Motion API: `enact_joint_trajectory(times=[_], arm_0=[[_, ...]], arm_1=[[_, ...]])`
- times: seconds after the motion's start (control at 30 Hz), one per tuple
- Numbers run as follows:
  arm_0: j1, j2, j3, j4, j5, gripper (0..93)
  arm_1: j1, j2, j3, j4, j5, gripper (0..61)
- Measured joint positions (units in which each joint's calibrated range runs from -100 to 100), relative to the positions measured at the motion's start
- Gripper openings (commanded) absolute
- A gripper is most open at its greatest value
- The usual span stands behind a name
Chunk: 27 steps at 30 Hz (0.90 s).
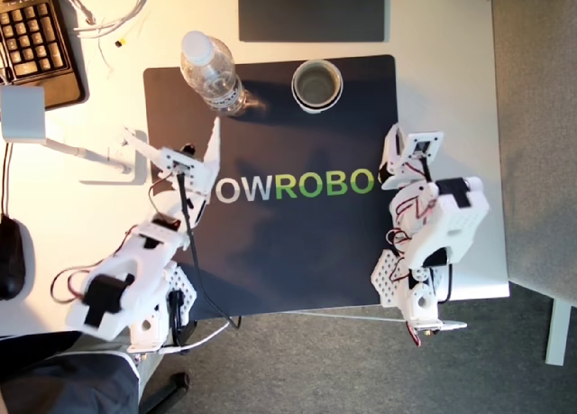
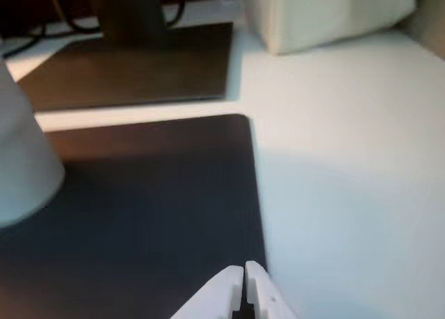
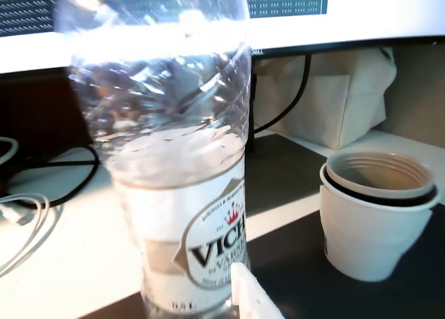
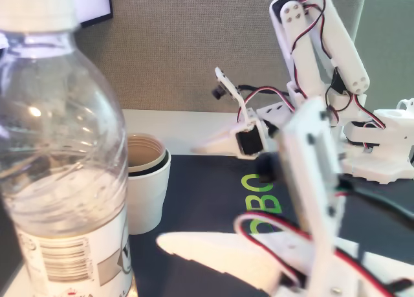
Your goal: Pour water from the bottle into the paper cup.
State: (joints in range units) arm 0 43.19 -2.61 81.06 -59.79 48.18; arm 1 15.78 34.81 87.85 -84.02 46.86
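Observation:
The clear ribbed bottle point(image 1: 213, 73) stands upright on the far corner of the dark mat point(image 1: 297, 252) at the exterior view's left, partly filled, with a white label band point(image 3: 201, 249) and a white cap point(image 4: 35, 9). The paper cup point(image 1: 317, 83) stands beside it, toward the exterior view's right, and nothing shows in its greyish-brown inside point(image 3: 379, 172). My first gripper point(image 1: 176, 136) is open just short of the bottle, one fingertip point(image 3: 249, 291) near the label. My second gripper point(image 2: 243, 285) is shut and holds nothing, low over the mat's edge at the exterior view's right, apart from the cup point(image 2: 21, 166).
A keyboard point(image 1: 34, 40) and loose cables point(image 1: 117, 8) lie at the exterior view's top left, a black mouse point(image 1: 9, 256) at its left edge. A second dark pad point(image 1: 314, 10) lies behind the mat. A white box point(image 2: 327, 13) stands behind the second gripper's side.

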Motion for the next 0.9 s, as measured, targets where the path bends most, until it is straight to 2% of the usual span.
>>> enact_joint_trajectory(times=[0.1,0.13,0.23,0.37,0.47,0.5,0.67,0.7,0.73,0.77,0.87,0.9], arm_0=[[0.2,5.3,-6.3,0.3,0.2,77.3],[0.7,6.7,-8.5,0.6,0.2,77.3],[2.7,11.1,-15.5,2.8,0.4,77.2],[5.5,14.6,-21.6,4.7,1.3,77.2],[5.5,16.5,-24.7,5.5,1.7,77.2],[5.5,17.4,-26.1,5.9,1.7,77.2],[4.2,21.5,-31.5,6.3,1.4,76.4],[4.0,21.7,-32.0,6.3,1.2,73.1],[3.4,21.9,-33.2,6.7,0.8,54.5],[2.7,21.9,-34.3,7.0,0.3,44.3],[1.8,21.9,-34.3,7.0,-1.4,5.9],[1.5,21.9,-34.3,7.0,-2.3,0.4]], arm_1=[[-3.3,1.2,-0.9,-2.0,1.4,0.7],[-4.5,1.4,-1.1,-2.7,1.6,4.1],[-10.4,1.7,-1.7,-4.5,2.4,4.4],[-22.1,2.1,-3.9,-4.9,3.9,7.2],[-28.8,2.4,-6.0,-5.8,4.9,17.5],[-28.9,2.4,-6.3,-5.8,4.9,24.2],[-28.3,2.4,-7.8,-5.7,5.8,37.3],[-27.9,2.4,-7.9,-5.6,5.9,40.1],[-27.0,2.4,-8.6,-4.2,6.3,37.7],[-25.0,2.4,-9.2,-1.9,6.9,36.1],[-20.6,-0.4,-11.4,3.4,7.2,34.9],[-18.3,-1.9,-12.1,7.5,7.2,34.9]])
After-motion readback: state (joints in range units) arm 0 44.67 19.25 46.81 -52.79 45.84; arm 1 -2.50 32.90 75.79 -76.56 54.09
